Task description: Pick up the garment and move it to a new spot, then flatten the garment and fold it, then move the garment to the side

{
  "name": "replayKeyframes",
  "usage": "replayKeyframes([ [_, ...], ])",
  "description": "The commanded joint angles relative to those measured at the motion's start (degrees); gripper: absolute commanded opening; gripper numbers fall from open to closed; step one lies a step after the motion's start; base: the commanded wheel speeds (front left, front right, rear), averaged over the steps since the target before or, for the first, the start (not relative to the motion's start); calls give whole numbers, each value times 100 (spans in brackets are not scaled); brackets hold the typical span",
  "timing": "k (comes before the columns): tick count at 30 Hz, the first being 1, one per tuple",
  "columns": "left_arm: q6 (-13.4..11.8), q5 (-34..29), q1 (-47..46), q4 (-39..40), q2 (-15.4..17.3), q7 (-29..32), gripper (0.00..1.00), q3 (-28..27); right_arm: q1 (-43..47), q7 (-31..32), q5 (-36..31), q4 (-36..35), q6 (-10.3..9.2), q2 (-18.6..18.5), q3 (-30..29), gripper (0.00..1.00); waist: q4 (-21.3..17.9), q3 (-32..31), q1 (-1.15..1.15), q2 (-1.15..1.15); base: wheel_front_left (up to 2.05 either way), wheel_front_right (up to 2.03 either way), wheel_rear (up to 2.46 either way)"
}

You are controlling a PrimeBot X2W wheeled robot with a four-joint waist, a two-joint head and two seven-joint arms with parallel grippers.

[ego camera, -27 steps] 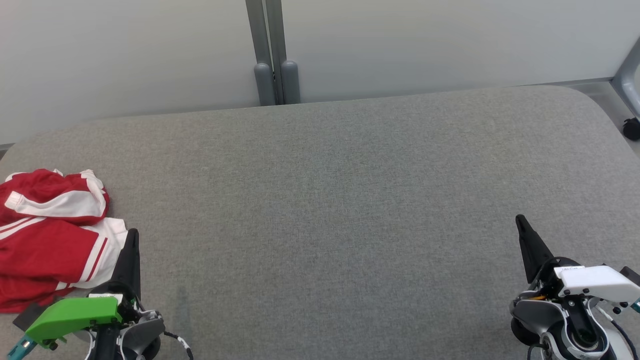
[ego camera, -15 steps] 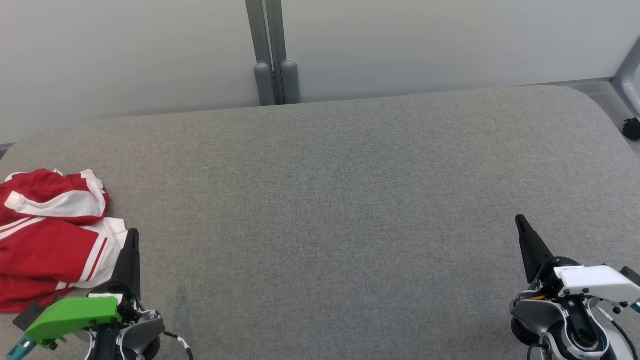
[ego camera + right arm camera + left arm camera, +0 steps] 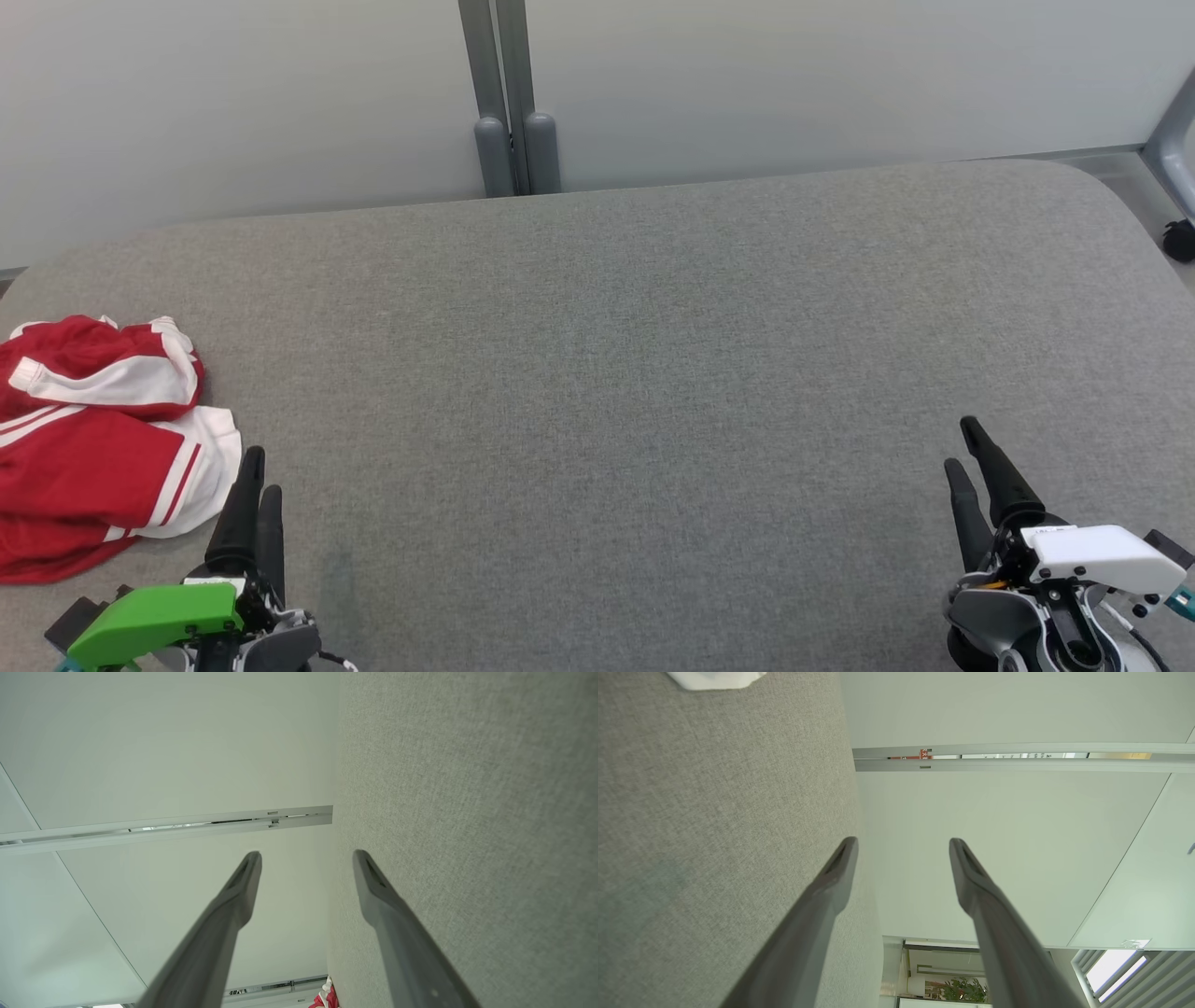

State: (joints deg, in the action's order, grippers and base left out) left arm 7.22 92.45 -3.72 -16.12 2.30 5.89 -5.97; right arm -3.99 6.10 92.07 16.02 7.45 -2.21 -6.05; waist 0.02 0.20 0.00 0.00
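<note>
Near left, the left gripper has its fingers spread wide and holds nothing; near right, the right gripper is the same. The crumpled red-and-white striped cloth garment lies just left of the left gripper on the grey fabric-covered table, well apart from the right one.

The red and white garment, at the worktop's left edge, runs off the head view's left side. The right wrist view's bottom edge cuts it to a tiny red scrap. A dark thing past the far right corner is cut off and cannot be identified.
</note>
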Motion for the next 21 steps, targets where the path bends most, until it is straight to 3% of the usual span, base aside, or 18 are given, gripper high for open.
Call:
replayKeyframes([
  [1, 10, 20, -110, 139, 24, -65, 100, 27, -109, -63, -52, -156, 1, -23, 61, 100, 2, 1, 0, 0, 0, 0, 0],
  [12, 14, -322, -99, 364, 31, -376, 100, 148, -157, -391, -381, -422, 2, -78, 364, 100, 6, 0, 0, 0, 0, 0, 0],
  [21, 16, -1342, -55, 559, 36, -597, 100, 249, -166, -613, -1150, -654, 2, -115, 491, 100, 9, -2, 0, 0, 0, 0, 0],
])
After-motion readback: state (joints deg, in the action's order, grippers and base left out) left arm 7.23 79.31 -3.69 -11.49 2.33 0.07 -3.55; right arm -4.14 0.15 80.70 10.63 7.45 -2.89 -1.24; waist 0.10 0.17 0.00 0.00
